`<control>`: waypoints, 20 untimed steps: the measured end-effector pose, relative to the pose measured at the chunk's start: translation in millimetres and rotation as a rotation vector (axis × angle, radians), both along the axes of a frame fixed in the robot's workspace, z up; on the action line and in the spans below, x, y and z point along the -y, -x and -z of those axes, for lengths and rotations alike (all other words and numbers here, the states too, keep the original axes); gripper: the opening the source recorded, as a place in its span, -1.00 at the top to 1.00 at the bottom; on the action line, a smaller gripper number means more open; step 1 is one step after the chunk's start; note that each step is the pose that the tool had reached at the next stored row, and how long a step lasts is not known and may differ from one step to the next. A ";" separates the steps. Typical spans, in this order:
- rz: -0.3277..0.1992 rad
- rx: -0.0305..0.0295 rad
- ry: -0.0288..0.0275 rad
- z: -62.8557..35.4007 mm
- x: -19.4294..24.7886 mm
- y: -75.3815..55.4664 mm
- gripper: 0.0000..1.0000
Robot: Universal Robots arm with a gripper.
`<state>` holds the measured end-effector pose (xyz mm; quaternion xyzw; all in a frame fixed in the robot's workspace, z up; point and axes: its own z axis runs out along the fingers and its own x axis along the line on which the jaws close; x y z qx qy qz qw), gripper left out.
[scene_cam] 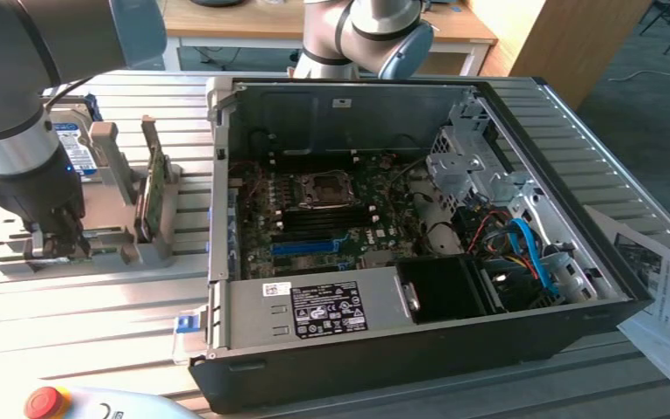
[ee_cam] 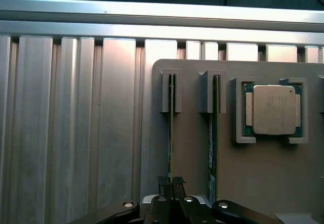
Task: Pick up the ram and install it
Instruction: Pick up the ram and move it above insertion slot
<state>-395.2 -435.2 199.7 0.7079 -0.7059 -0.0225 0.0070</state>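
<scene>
The gripper (ee_cam: 172,182) clamps its fingers on the ram (ee_cam: 170,128) — edge-up in the grey holder (ee_cam: 192,148). Ribbed aluminium table (ee_cam: 76,123) beneath — a wooden desk (scene_cam: 230,24) behind.

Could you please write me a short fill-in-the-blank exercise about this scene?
The gripper is shut on the ___, which stands on edge in the grey holder.
A square recess in that holder contains a ___.
The computer case lies ___, with its motherboard exposed.
Missing words: ram; processor; open.
</scene>
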 end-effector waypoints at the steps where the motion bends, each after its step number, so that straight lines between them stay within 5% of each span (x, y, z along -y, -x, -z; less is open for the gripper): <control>1: 0.000 0.0000 0.0000 -0.2 0.0 0.0 0.76; 20: 0.000 -0.0003 0.0000 -12.8 0.0 0.0 0.76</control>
